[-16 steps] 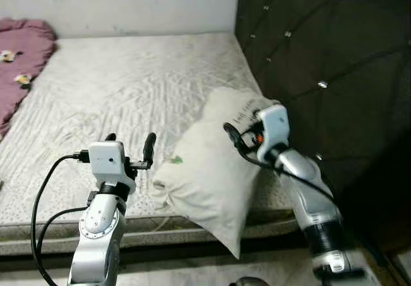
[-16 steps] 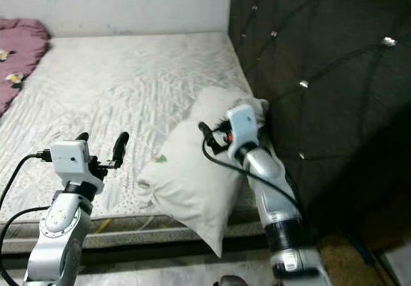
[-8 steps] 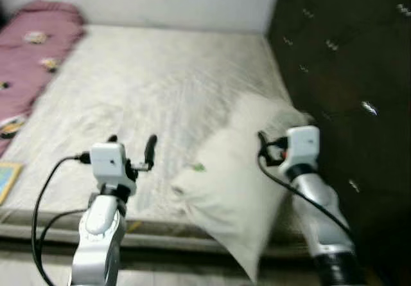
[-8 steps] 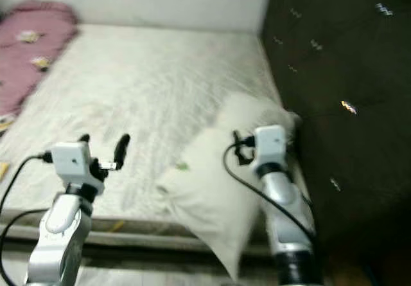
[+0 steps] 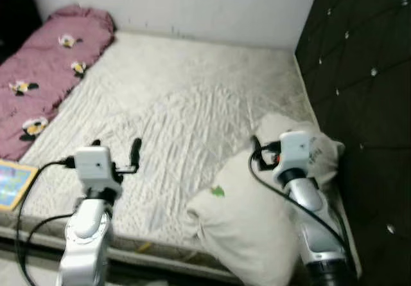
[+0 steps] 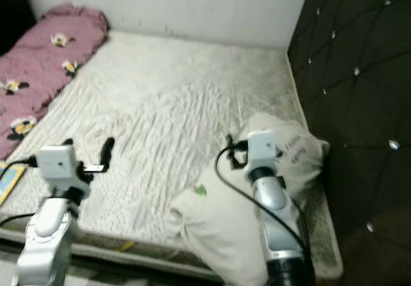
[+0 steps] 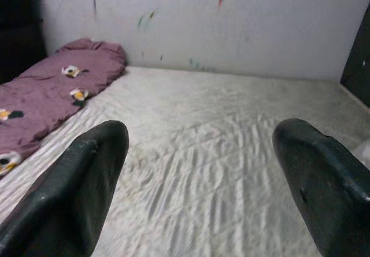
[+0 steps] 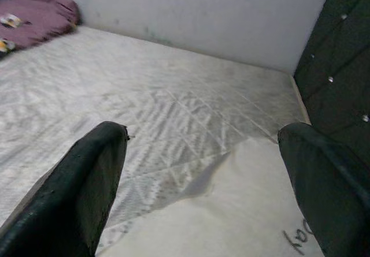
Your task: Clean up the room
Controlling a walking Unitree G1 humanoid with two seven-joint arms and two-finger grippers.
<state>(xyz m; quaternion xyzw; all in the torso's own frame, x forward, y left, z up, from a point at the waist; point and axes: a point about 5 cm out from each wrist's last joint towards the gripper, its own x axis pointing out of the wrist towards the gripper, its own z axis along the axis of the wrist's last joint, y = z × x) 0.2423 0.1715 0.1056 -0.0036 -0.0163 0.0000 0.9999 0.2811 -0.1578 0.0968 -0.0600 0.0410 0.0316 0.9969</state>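
A white pillow (image 5: 247,218) with a small green mark and dark lettering lies on the near right corner of the bed, against the dark padded headboard (image 5: 366,74). My right gripper (image 5: 258,150) hovers just above the pillow's upper part. In the right wrist view it is open, with nothing between the fingers (image 8: 95,176) and the pillow (image 8: 231,216) below them. My left gripper (image 5: 116,148) is open over the white quilted mattress (image 5: 180,99) near the bed's front edge. In the left wrist view its fingers (image 7: 87,176) are wide apart and hold nothing.
A maroon blanket (image 5: 48,67) with flower prints lies along the bed's left side, also seen as the maroon blanket (image 7: 52,84) in the left wrist view. A colourful flat book (image 5: 9,183) sits at the front left corner. A white wall (image 5: 192,3) runs behind the bed.
The camera has swung left, so more of the bed and the maroon blanket show. Both arms have moved and turned, and both grippers stay open.
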